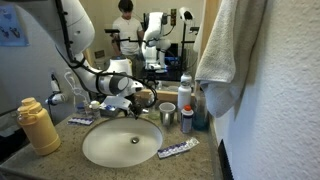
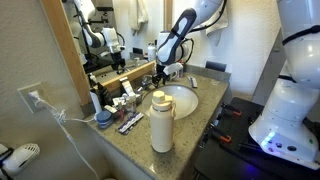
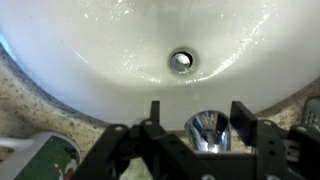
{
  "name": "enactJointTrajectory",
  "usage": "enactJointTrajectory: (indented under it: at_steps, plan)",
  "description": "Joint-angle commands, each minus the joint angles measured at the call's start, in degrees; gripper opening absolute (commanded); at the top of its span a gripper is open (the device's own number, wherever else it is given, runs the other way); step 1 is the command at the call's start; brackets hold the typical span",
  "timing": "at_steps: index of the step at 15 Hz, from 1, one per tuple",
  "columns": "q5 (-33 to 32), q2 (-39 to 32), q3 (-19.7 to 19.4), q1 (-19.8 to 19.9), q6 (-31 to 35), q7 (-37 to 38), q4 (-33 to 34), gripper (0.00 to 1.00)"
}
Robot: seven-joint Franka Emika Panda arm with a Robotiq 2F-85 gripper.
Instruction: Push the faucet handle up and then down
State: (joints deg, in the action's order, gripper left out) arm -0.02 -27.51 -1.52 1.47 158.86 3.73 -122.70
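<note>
Jaws spread, my gripper (image 3: 198, 112) straddles the faucet handle (image 3: 207, 131) beside the basin (image 3: 100, 60); I judge the rigid, slippery chrome lever best pushed near its tip.

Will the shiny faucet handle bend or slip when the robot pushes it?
Probably stiff: the faucet handle looks like solid chrome metal. Its smooth, shiny surface might let the gripper slip. It looks fixed in place, so it should swing, not tip.
</note>
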Motion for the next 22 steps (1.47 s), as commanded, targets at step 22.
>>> enactJointTrajectory:
  at_steps: [22]
  plan:
    - [-16.0,17.9,-4.4,-7.8,-8.9,12.1,-6.2,1.00]
